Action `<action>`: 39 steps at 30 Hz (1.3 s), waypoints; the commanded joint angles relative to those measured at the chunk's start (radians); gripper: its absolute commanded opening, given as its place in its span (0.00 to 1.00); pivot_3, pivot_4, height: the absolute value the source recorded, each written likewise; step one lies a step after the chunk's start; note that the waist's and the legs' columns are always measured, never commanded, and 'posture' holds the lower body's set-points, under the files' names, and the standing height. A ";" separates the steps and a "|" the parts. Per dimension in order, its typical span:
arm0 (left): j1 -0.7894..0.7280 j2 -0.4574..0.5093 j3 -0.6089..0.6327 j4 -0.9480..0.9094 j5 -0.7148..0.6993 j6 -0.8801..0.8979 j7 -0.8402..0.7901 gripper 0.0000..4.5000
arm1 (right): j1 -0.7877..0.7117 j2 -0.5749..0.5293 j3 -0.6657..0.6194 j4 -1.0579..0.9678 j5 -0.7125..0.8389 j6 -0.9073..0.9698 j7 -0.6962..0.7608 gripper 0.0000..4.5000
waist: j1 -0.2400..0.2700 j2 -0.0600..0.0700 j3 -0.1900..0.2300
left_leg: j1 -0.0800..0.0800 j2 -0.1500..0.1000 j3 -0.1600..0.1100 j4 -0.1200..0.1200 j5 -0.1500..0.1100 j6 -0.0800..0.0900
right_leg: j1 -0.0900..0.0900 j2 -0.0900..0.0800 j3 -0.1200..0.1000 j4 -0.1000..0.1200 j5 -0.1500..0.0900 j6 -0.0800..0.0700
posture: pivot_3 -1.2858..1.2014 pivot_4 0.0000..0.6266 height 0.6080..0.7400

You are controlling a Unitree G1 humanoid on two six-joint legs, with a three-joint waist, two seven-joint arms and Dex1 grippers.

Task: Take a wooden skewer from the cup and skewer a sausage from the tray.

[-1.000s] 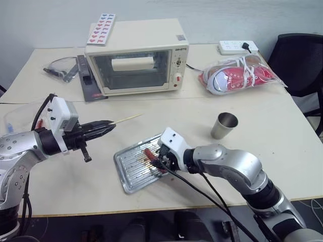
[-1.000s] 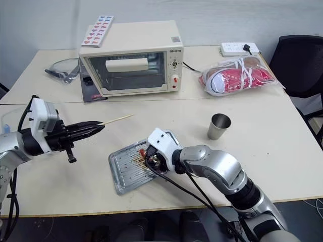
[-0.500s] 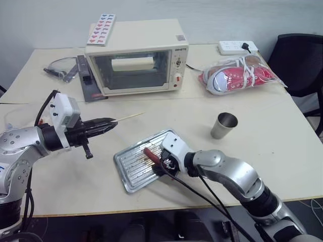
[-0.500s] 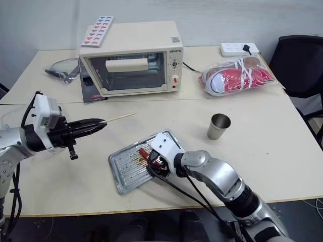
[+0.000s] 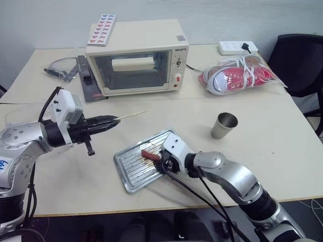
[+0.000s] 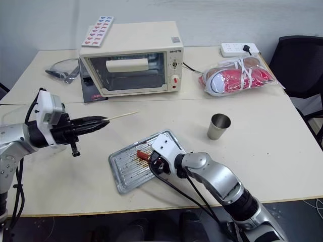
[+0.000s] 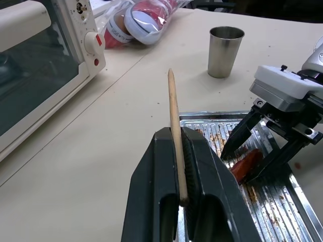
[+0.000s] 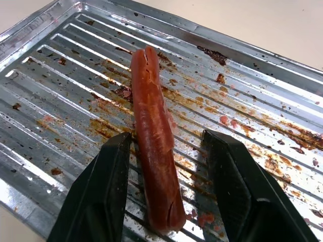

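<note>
Counter (image 5: pixel 282 146) of pale wood carries everything, and on its far part stands a cream toaster oven (image 5: pixel 135 56), well beyond both pairs of fingers. Next to the oven, on the right gripper's side, lies a clear bag with red and white shoes (image 5: pixel 241 74).

Nearer, the tray (image 5: pixel 132 169) lies flat and turned at an angle, its ribbed floor stained with grease. The right gripper (image 8: pixel 166 189) is low over it, with its fingers (image 8: pixel 101 191) apart. Between them lies the sausage (image 8: pixel 154 146), along the tray floor; one finger is just beside it and the other stands a little off, so it is not clamped.

The cup (image 5: pixel 223 125) stands upright on the counter, beyond the right gripper and apart from the tray.

The left gripper (image 7: pixel 179 151) is above the counter, well to the side of the tray, its fingers together and clamped on the wooden skewer (image 7: pixel 174 121). The pointed end sticks out far past the fingertips.
</note>
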 commanded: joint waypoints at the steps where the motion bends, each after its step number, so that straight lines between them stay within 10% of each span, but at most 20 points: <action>1: -0.018 0.004 0.002 -0.008 0.005 -0.015 -0.001 0.00 | 0.019 -0.008 -0.013 0.008 -0.016 0.005 0.015 0.35 | 0.000 0.000 0.000 | 0.000 0.000 0.000 0.000 0.000 0.000 | 0.000 0.000 0.000 0.000 0.000 0.000 | 0.52 0.24 1.00; 29: -0.021 -0.007 -0.023 0.013 0.015 -0.042 -0.008 0.00 | -0.021 -0.038 -0.048 0.009 -0.059 -0.008 0.089 0.06 | 0.000 0.000 0.000 | 0.000 0.000 0.000 0.001 0.000 0.000 | 0.000 0.000 0.000 0.001 0.000 0.000 | 0.52 0.24 1.00; 39: -0.090 0.069 -0.096 0.104 0.027 -0.073 -0.209 0.00 | -0.148 -0.514 -0.231 -0.067 0.147 -0.144 0.680 0.06 | 0.002 0.001 0.001 | -0.001 -0.001 -0.001 0.000 0.000 0.001 | 0.000 -0.001 -0.001 -0.002 0.000 0.000 | 0.52 0.24 1.00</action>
